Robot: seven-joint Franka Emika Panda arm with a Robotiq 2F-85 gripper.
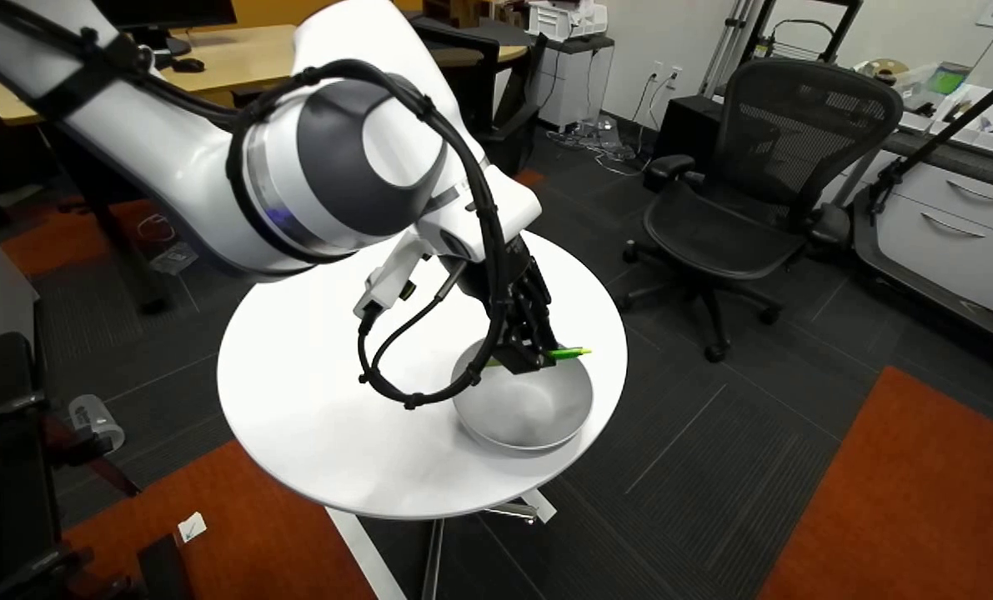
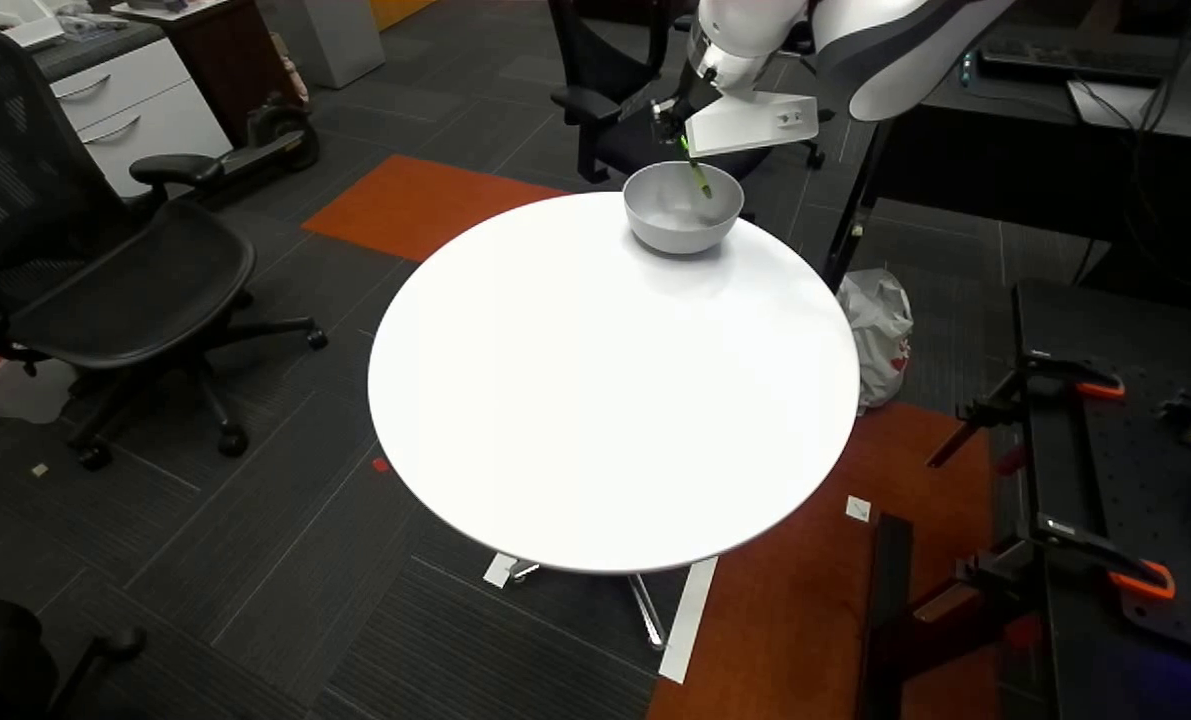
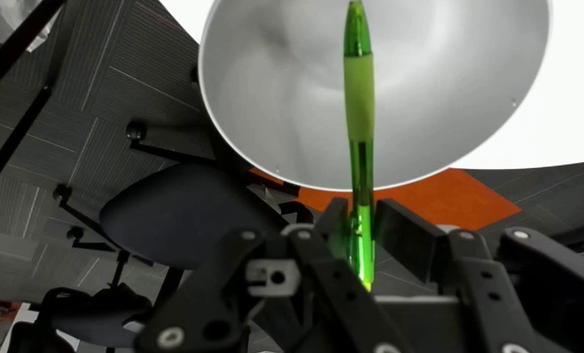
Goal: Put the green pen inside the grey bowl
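The grey bowl (image 1: 525, 417) stands upright on the round white table, near its edge. It also shows in an exterior view (image 2: 680, 228) and in the wrist view (image 3: 282, 113). My gripper (image 1: 538, 354) is opening around the green pen (image 1: 569, 353), above one side of the bowl. In the wrist view the fingertips (image 3: 361, 211) are around one end of the pen (image 3: 359, 98), and its other end reaches out over the bowl's hollow. In an exterior view the gripper (image 2: 677, 128) is partly hidden, and the pen (image 2: 696, 172) slants down toward the bowl's inside.
The round white table (image 2: 605, 400) bears the bowl near its edge. A black office chair (image 1: 763, 183) stands on the floor beyond it. A desk (image 1: 238, 62) with a monitor stands at the back. A dark table with orange-tipped clamps (image 2: 1145, 578) stands to one side.
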